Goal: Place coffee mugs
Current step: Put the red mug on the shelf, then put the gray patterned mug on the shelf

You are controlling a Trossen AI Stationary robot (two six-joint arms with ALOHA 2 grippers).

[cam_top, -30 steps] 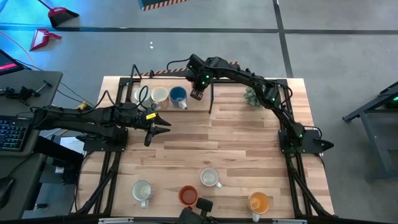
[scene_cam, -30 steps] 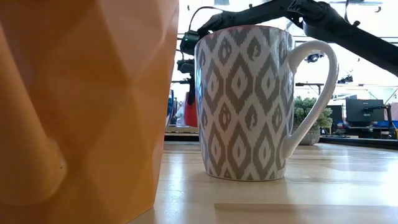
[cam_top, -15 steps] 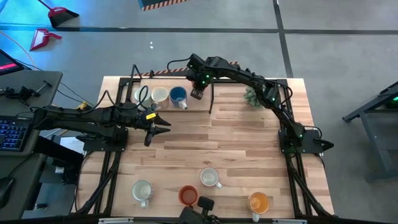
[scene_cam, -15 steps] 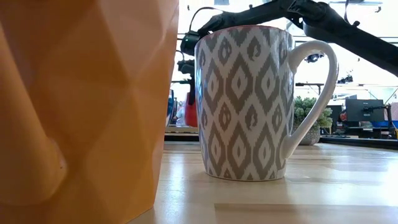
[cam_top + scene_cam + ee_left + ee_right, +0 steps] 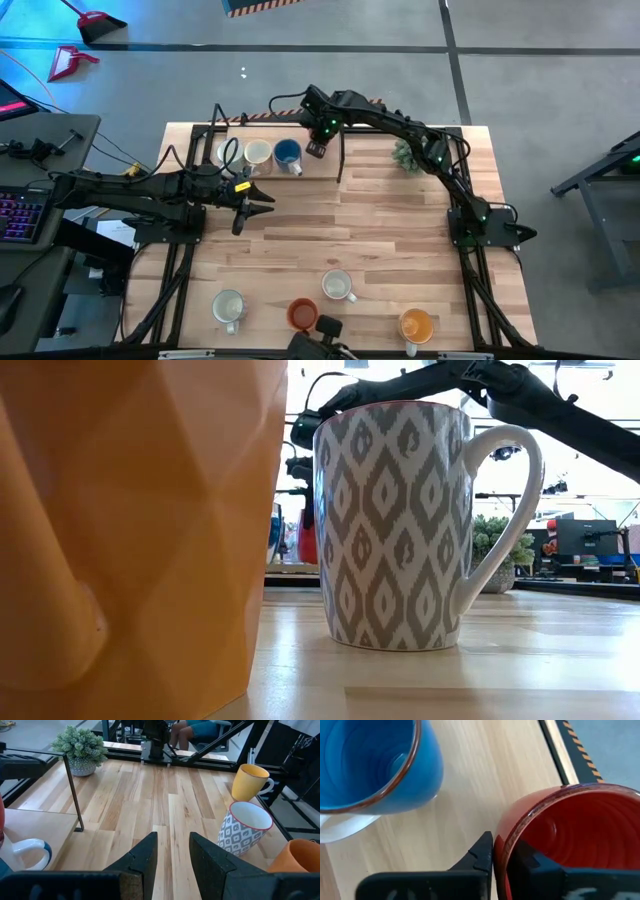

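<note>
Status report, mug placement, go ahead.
Right gripper pinching red mug rim beside blue mug. Left gripper open, empty, mid-table. Nothing in the way.

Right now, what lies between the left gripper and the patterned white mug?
In the left wrist view, only bare wooden table lies between the open left gripper and the patterned white mug; nothing stands in that stretch.

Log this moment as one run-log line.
right pincer: pinching red mug rim beside blue mug | left pincer: open, empty, mid-table
</note>
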